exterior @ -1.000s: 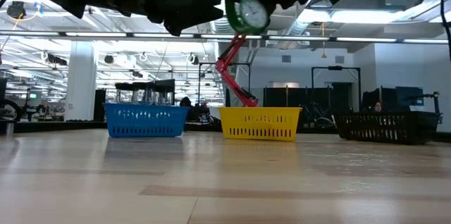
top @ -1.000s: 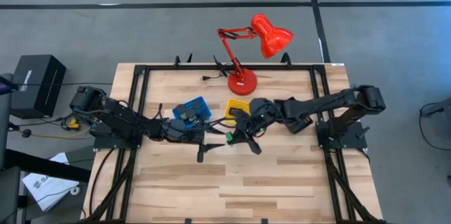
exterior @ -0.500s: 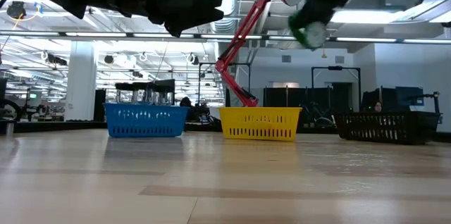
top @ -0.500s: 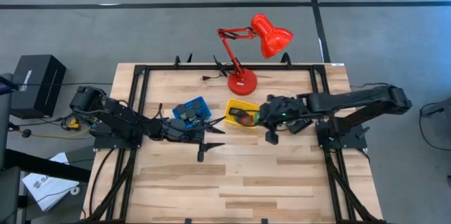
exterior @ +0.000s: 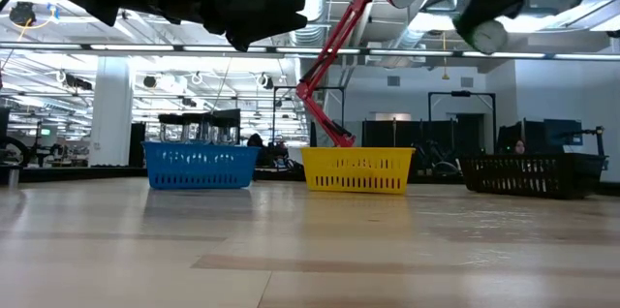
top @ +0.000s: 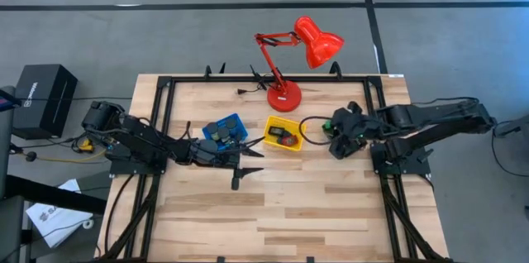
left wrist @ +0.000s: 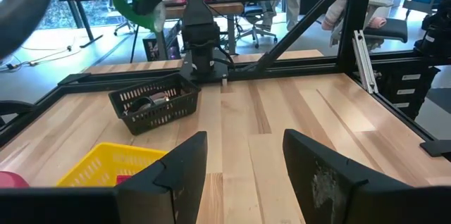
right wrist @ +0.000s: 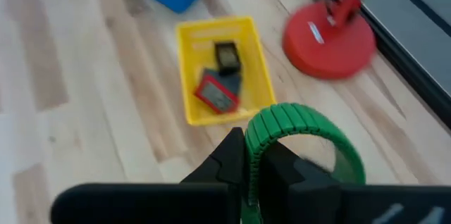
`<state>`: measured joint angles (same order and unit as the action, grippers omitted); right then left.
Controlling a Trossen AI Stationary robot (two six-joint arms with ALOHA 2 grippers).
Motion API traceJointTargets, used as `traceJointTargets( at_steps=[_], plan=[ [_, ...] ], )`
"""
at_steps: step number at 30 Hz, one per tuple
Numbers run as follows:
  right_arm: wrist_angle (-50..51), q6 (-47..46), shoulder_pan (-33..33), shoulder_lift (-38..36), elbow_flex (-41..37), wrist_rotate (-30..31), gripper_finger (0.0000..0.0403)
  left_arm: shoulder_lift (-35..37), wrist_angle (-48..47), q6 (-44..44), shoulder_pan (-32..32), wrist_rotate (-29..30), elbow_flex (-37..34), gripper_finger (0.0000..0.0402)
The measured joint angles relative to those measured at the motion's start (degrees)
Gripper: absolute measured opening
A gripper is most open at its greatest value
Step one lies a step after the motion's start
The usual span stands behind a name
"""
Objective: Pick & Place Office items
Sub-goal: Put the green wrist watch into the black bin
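Right wrist view, right tool [right wrist: 257, 164] pinching green ring [right wrist: 304, 134] upright on edge, left tool [left wrist: 243, 175] wide.

Pale wood table [top: 273, 205], planked, smooth, faint sheen. Glossy red desk lamp [top: 299, 48] behind yellow tray [top: 273, 122], itself slatted plastic, as is blue tray [top: 235, 120] beside it. Black mesh basket [left wrist: 153, 102] just past yellow tray. Ribbed green ring [right wrist: 303, 139], matt, in right gripper [right wrist: 246, 157]. Left gripper [left wrist: 243, 160] matt black, scuffed.
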<state>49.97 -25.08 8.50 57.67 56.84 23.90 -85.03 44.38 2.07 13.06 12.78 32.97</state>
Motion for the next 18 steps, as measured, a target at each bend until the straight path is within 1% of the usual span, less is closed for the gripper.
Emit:
traceJointTargets(
  at_steps=[4,8,13,18],
  plan=[
    [5.71,-6.57,1.82,0.02,-0.02,3.29,0.0010,0.00,0.00,0.00,0.00,0.01,0.00,0.0181],
    [9.81,-12.34,4.28,1.02,-0.02,8.01,0.0009,0.00,0.00,0.00,0.00,0.04,0.00,0.0181],
    [13.53,-16.48,6.90,1.53,-0.71,8.55,0.0013,0.00,0.02,0.00,0.00,0.13,0.00,0.0181],
    [13.72,-20.10,8.42,-0.99,-5.06,7.11,0.0007,0.00,0.00,0.00,0.00,0.11,0.00,0.0181]
  ],
)
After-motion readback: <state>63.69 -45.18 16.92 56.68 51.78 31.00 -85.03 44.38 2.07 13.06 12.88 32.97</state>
